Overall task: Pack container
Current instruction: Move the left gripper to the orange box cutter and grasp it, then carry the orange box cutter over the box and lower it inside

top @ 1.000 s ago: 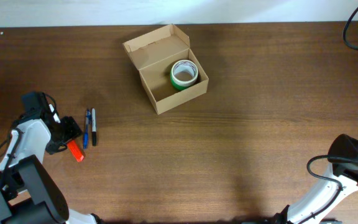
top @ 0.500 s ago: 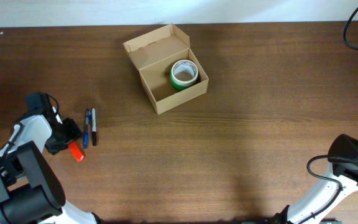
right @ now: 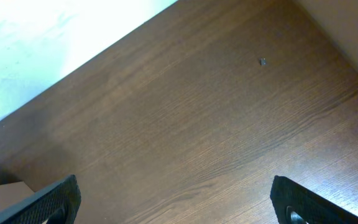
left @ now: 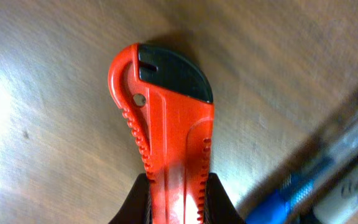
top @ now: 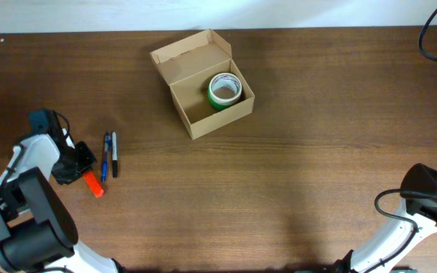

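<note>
Grasping is going on at the left edge of the table [top: 317, 174]. The left claw [left: 174, 204] is pinching the orange cutter [left: 169, 124] by one end, its jaws drawn in tight on the cutter's two sides. Whether the cutter is lying on the wood or hanging just above it cannot be told. Just right of it a blue pen [top: 105, 159] and another pen [top: 114, 155] are lying side by side, almost touching, both pointing far-to-near.

Further right, toward the far side of the table, the box [top: 222, 119] is sitting well apart from the left claw, its lid flap standing open on the far-left side. A green tape roll [top: 224, 89] is resting in its right half, and the left half is showing bare cardboard.

At the far right corner the right claw [right: 176, 199] is hanging over bare wood, jaws spread wide and holding nothing.

Judging by this, the packing is partly done. The next move is calling for a clean lift of the cutter, a long carry right and far over the pens without brushing them, and a release into the free left half of the box, beside the roll.

Counting: one box, one tape roll, one cutter, two pens, two claws.
</note>
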You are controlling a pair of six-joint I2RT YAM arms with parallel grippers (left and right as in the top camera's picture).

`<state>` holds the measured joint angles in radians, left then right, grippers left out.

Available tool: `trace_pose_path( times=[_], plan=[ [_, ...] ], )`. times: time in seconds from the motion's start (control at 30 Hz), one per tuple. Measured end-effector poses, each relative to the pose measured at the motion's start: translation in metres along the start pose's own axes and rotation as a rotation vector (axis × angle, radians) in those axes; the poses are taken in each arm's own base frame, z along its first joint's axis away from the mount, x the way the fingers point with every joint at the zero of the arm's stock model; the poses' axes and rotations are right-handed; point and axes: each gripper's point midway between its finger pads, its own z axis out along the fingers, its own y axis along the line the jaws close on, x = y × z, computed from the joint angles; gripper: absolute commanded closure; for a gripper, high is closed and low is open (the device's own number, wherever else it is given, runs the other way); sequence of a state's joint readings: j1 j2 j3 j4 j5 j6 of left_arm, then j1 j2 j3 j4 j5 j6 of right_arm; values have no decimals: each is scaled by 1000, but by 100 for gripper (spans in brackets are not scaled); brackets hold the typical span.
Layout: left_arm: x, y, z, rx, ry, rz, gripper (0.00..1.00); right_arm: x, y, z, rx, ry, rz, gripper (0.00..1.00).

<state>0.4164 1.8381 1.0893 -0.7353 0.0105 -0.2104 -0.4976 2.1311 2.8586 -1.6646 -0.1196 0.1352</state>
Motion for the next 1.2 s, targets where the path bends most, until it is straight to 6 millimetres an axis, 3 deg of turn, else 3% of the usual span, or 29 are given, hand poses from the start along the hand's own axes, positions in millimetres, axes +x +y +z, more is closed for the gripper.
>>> trace_pose_path(
  times=[0.1, 0.2, 0.3, 0.43, 0.6, 0.67, 0.77, 0.87, 1.0, 1.1, 1.2],
  plan=[
    [9, -1, -8, -4, 87, -1, 98, 0, 0, 0, 0, 0, 0, 1],
    [-4, -6, -36, 1, 105, 9, 98, 0, 0, 0, 0, 0, 0, 1],
    [-37, -18, -81, 21, 31, 47, 98, 0, 0, 0, 0, -1, 0, 1],
    [-81, -47, -161, 63, -147, 150, 98, 0, 0, 0, 0, 0, 0, 1],
    [-105, -109, -266, 132, -421, 383, 98, 0, 0, 0, 0, -1, 0, 1],
    [-100, -144, -302, 166, -525, 512, 98, 0, 0, 0, 0, 0, 0, 1],
    [-75, -194, -337, 210, -624, 716, 98, 0, 0, 0, 0, 0, 0, 1],
    [-43, -243, -352, 247, -683, 933, 99, 0, 0, 0, 0, 0, 0, 1],
    [1, -292, -353, 272, -708, 1195, 98, 0, 0, 0, 0, 0, 0, 1],
    [23, -320, -341, 273, -702, 1351, 98, 0, 0, 0, 0, 0, 0, 1],
    [33, -345, -315, 263, -662, 1459, 98, 0, 0, 0, 0, 0, 0, 1]
  ],
)
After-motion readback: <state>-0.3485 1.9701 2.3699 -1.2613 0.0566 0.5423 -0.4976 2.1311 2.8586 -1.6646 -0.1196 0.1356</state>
